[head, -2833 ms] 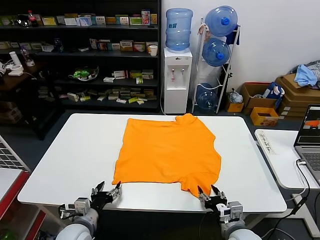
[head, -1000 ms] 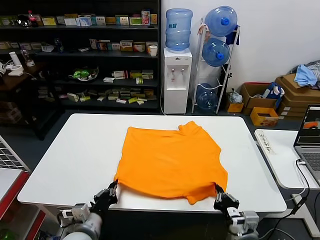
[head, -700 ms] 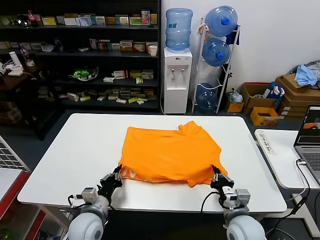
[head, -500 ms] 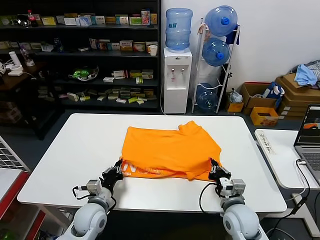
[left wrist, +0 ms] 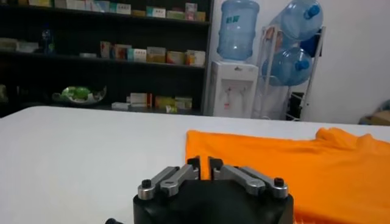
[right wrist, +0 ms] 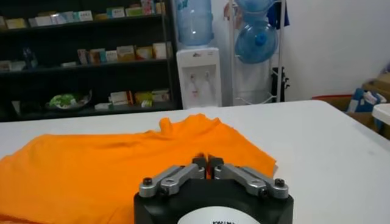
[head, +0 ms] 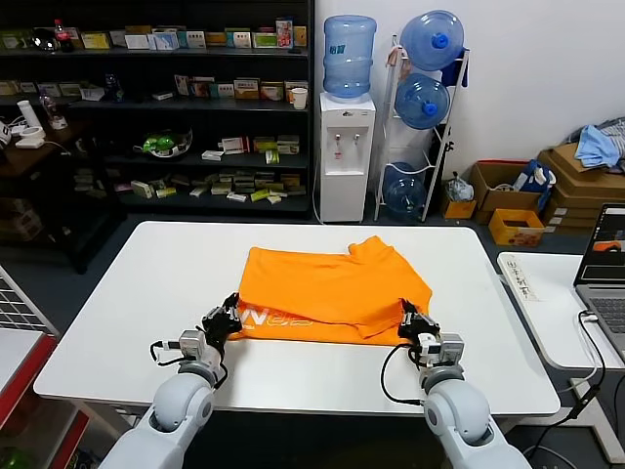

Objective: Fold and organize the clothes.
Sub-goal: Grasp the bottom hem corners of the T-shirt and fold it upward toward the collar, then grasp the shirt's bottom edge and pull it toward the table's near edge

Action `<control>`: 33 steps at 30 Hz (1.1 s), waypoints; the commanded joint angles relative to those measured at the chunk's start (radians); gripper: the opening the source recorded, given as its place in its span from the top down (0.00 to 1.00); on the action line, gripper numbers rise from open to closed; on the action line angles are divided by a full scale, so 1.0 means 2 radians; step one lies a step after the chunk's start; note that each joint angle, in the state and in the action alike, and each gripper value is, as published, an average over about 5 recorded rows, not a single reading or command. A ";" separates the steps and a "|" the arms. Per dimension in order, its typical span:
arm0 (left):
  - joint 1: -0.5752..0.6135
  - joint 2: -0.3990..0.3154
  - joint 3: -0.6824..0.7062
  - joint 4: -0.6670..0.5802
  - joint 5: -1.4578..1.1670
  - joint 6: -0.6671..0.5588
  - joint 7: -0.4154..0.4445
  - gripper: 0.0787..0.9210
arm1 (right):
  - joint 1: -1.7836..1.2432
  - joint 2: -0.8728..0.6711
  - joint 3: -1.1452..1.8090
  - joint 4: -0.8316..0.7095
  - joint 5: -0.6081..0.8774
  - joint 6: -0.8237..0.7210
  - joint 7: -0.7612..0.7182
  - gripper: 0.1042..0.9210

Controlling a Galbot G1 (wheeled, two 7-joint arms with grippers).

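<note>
While the orange T-shirt (head: 332,296) lies in the middle of the white counter (head: 127,313), both grippers pinch its near edge. The left gripper (head: 227,318) is closed tight on the near left corner, and the right gripper (head: 408,319) is closed tight on the near right corner. The near part of the shirt is turned over toward the far side, so white letters (head: 266,318) show along the near left strip. The shirt's collar points to the right.

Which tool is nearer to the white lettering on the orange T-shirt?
Left. The left tool grips the folded edge beside the white lettering; the right tool holds the orange T-shirt at the opposite corner.
</note>
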 commanded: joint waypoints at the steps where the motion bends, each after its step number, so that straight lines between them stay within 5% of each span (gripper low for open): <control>1: 0.008 0.005 0.001 -0.003 0.006 0.002 0.005 0.70 | -0.011 -0.003 0.011 0.009 -0.012 0.002 -0.005 0.68; 10: 0.110 0.030 -0.040 -0.080 0.004 0.024 0.015 0.39 | -0.109 -0.034 0.058 0.059 -0.016 -0.002 -0.020 0.36; 17: 0.131 0.020 -0.045 -0.072 -0.009 0.023 0.035 0.16 | -0.118 -0.033 0.069 0.060 0.015 -0.025 -0.026 0.15; 33: 0.090 0.017 -0.038 -0.033 -0.030 0.030 0.032 0.12 | -0.082 -0.022 0.058 0.015 0.028 -0.043 -0.019 0.12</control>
